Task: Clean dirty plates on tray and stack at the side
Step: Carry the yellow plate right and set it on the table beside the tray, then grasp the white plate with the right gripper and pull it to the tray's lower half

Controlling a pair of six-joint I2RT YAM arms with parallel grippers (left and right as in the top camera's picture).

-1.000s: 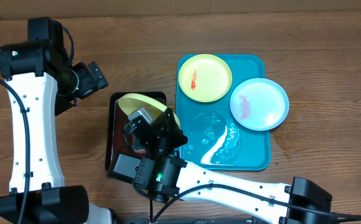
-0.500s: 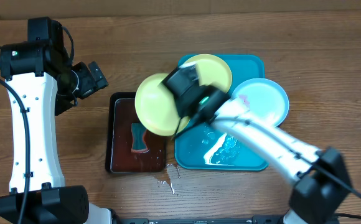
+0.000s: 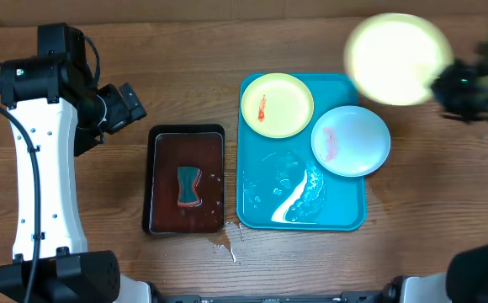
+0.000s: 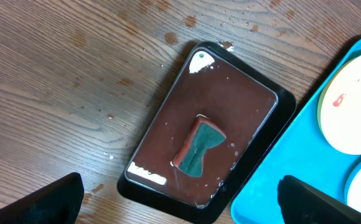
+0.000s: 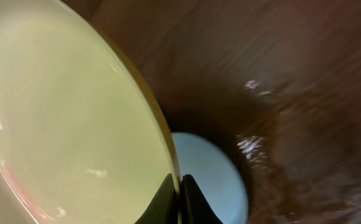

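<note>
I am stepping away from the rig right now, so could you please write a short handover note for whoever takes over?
Left fingers: open, empty, above the table near the brown tray.
Right fingers: shut on the rim of the held plate, up in the air beyond the teal tray; the view is blurred.
On the teal tray: yellow plate and blue-white plate, both red-smeared.
Sponge lies in the brown tray.
Done: nothing stacked yet.
Left: set the held plate aside, clean the other two, stack them.

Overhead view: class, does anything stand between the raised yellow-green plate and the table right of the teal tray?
Nothing visible does. The pale yellow-green round plate, in the right gripper, hangs above the wooden table beside the teal rectangular tray.
</note>
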